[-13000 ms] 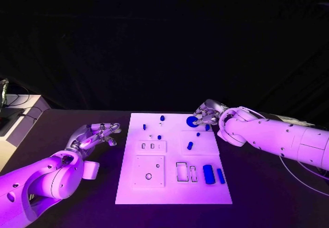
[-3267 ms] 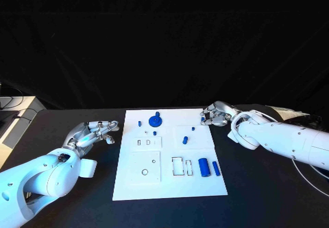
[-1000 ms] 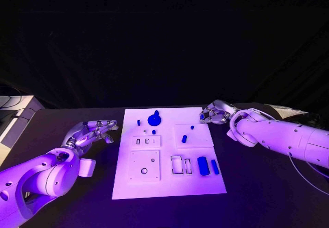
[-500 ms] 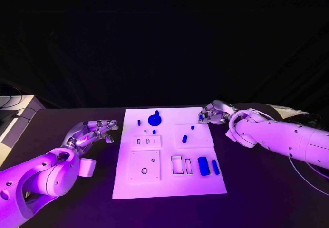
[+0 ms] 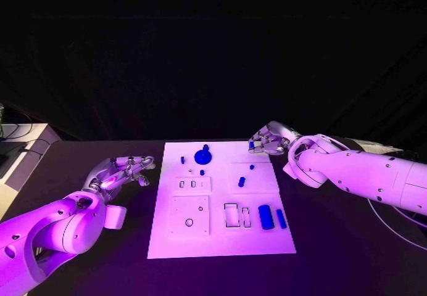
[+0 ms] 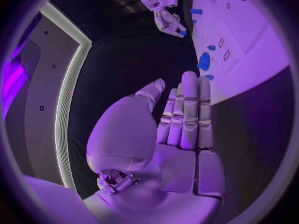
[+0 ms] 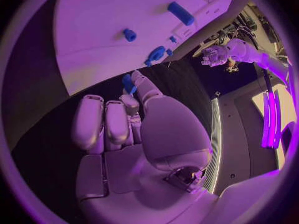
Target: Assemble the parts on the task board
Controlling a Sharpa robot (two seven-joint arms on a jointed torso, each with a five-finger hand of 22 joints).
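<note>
- The small blue part [image 7: 128, 83] pinched in the right hand [image 5: 265, 140] is mostly covered by the fingertips; its shape cannot be told.
- The task board [image 6: 249, 45] runs off the left wrist view's rim.
- Tiny pegs near the blue disc [image 5: 203, 156] are perhaps too small to identify.

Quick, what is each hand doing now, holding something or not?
Left hand: open, fingers straight, holds nothing, beside the task board.
Right hand: pinches a small blue part in its fingers.
</note>
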